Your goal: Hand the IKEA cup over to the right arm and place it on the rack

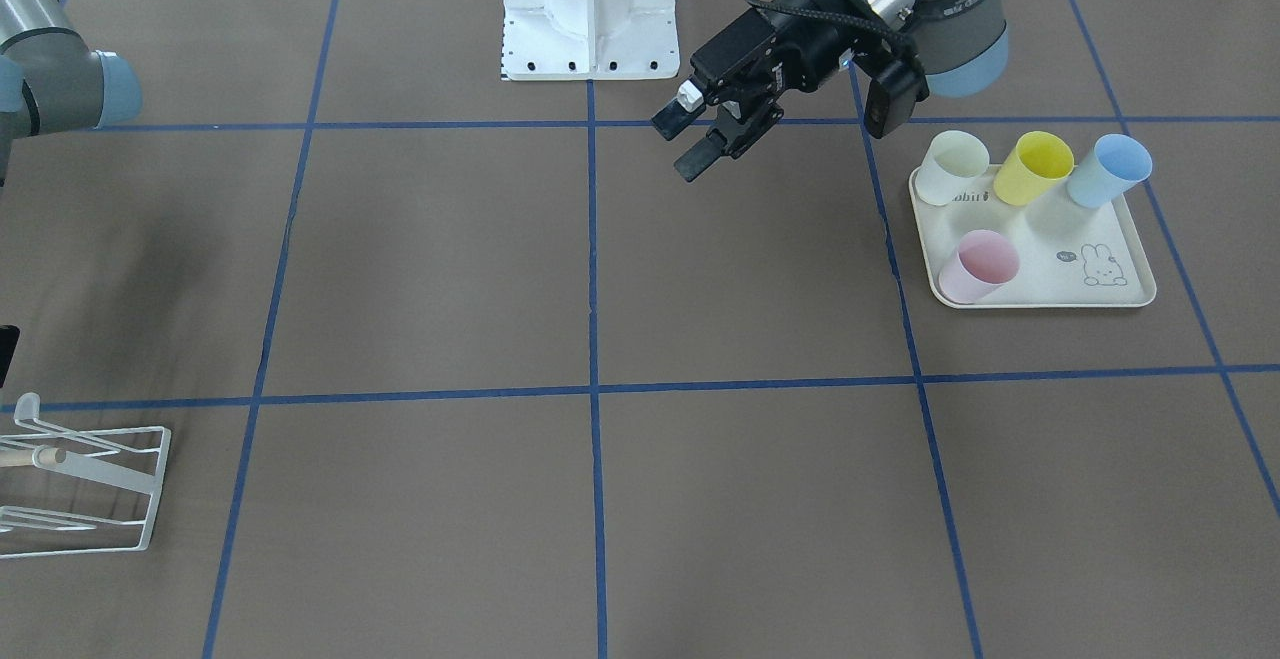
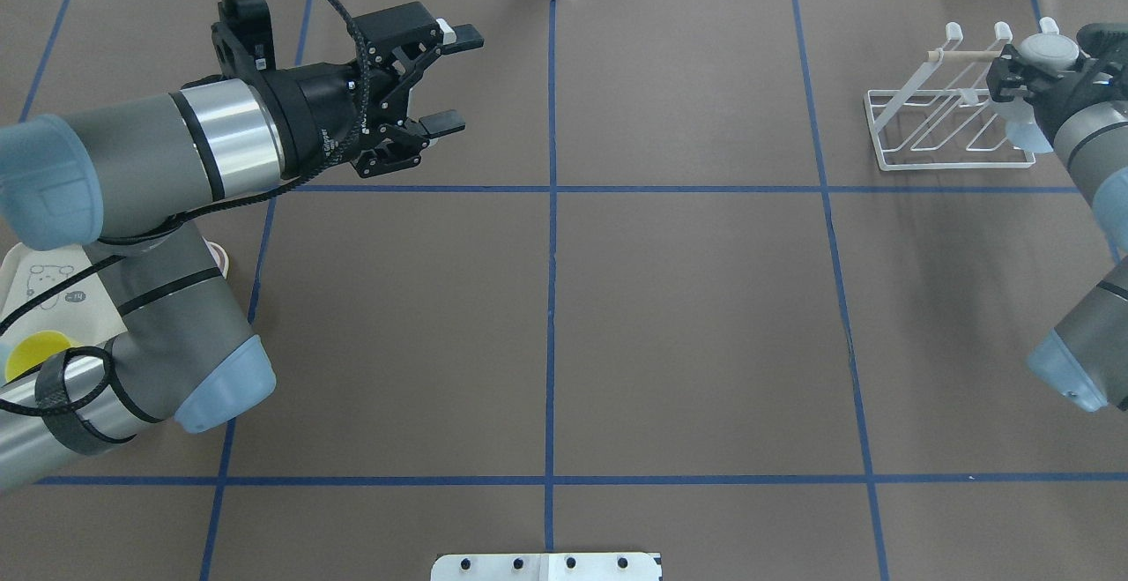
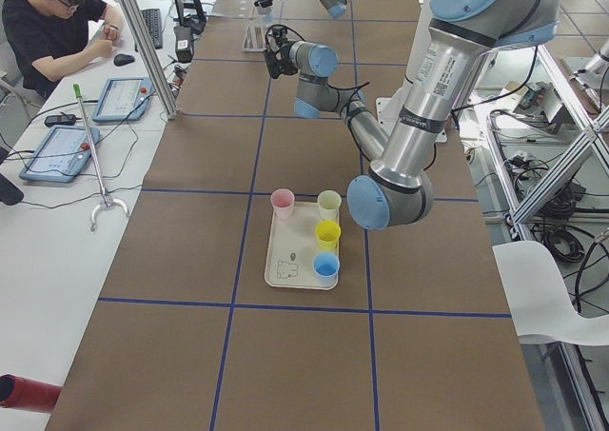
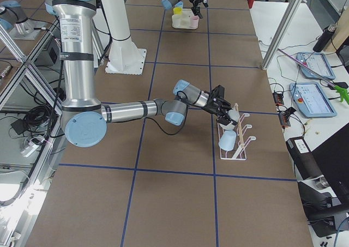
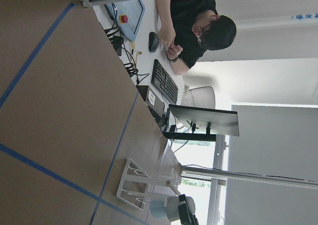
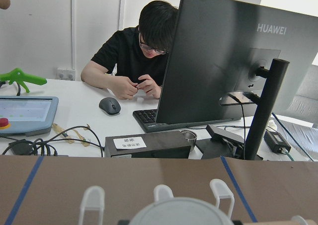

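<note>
Two arms: only the right one is at work; the left hangs out over mid-table.
Left gripper (image 2: 463, 80): fingers spread wide, nothing between them.
Rack (image 2: 956, 164): at the table's far right corner, with a pale-blue cup (image 4: 228, 142) already low on it.
Pale cup (image 2: 1049, 52): up at the prong tips, beside the wooden rod (image 2: 965, 54), not visibly seated.
Right gripper (image 4: 224, 108): at the top of the rack with the pale cup between its fingers. It still clamps the cup (the wrist view shows only the cup's round base).
Tray (image 1: 1050, 284): well apart, on the left arm's side, with four cups standing on it.
Step in hand: judged to be the placing, since the hand-over looks done.
Doing it well: line the cup's mouth over a free prong, clear of the pale-blue cup. Slide it along the prong's slant rather than straight down. Release only once the cup bears on the wire, then back out along the same line so the fingers do not drag the light rack.
</note>
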